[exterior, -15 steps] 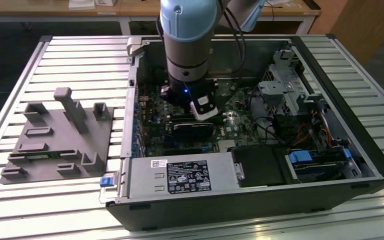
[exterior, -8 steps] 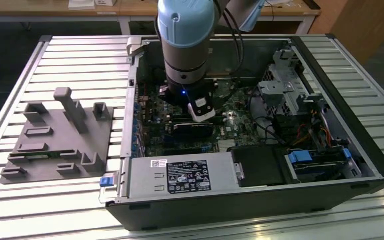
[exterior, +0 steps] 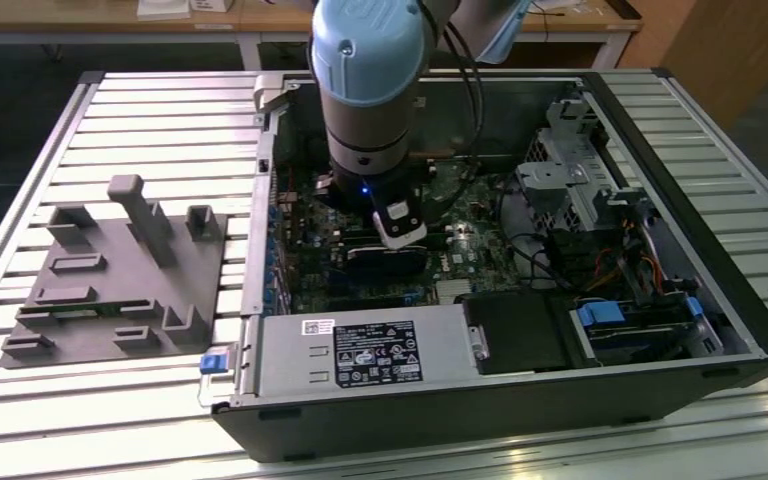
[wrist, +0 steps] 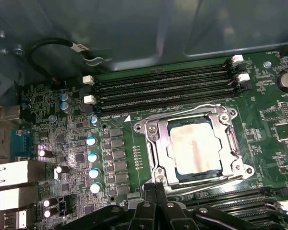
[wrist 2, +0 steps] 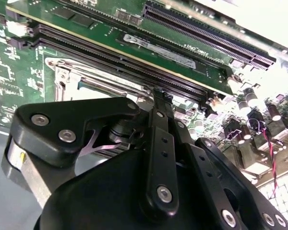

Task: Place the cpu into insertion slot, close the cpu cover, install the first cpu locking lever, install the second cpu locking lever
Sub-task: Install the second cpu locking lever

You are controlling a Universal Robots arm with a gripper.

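Over the insertion slot (wrist: 194, 143) we see the cpu (wrist: 194, 148) seated under the cpu cover (wrist: 156, 148); our gripper (wrist: 156, 188), fingers together and empty, should press levers squarely.

The arm (exterior: 364, 90) is showing a pale blue rounded joint cap with a small dark fastener at its centre, above a grey cylindrical wrist section. A black cable is running along its side, at about three o'clock of the cap. Below the grey section a dark collar is glowing with a small blue light, and a white block is sitting under it. The gripper (wrist 2: 161, 103) is appearing as matte black linkage bars and rounded plates, and silver screw heads are dotting the pivots in both wrist views.
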